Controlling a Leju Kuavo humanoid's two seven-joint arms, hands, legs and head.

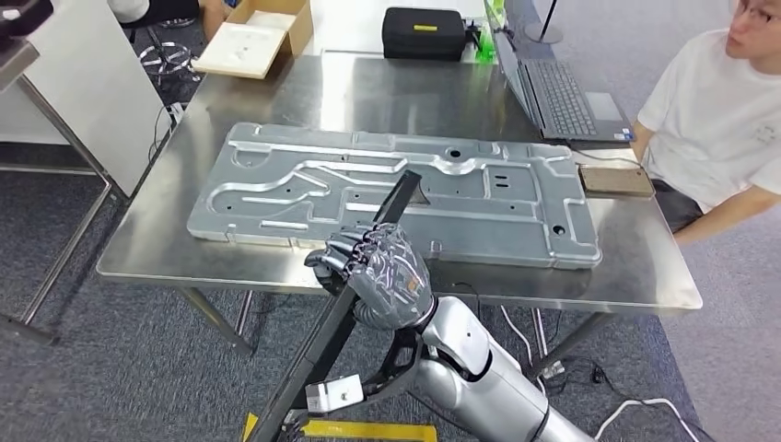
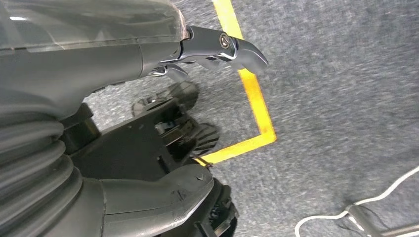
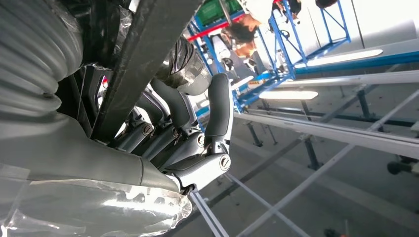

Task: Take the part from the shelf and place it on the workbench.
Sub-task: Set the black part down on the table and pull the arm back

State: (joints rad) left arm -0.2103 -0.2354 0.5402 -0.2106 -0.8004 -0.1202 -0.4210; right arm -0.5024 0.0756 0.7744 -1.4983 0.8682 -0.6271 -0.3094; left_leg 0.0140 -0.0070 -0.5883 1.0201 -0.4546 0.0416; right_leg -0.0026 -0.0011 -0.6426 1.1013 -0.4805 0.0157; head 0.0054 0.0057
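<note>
Our right hand wraps its fingers around a long black bar-shaped part, held slanted, its upper end well past the near edge of the steel workbench. A large grey stamped panel already lies there. We judge the bar's tip could strike or scrape that panel, or swing in the grasp. Our left hand hangs over the floor, fingers apart, holding nothing.

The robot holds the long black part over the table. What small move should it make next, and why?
Probably lower the right hand and tilt the long black part flat onto the workbench. The part is gripped nearer its upper end, slanted, its upper end above the grey metal panel, its lower end off the near edge.
</note>
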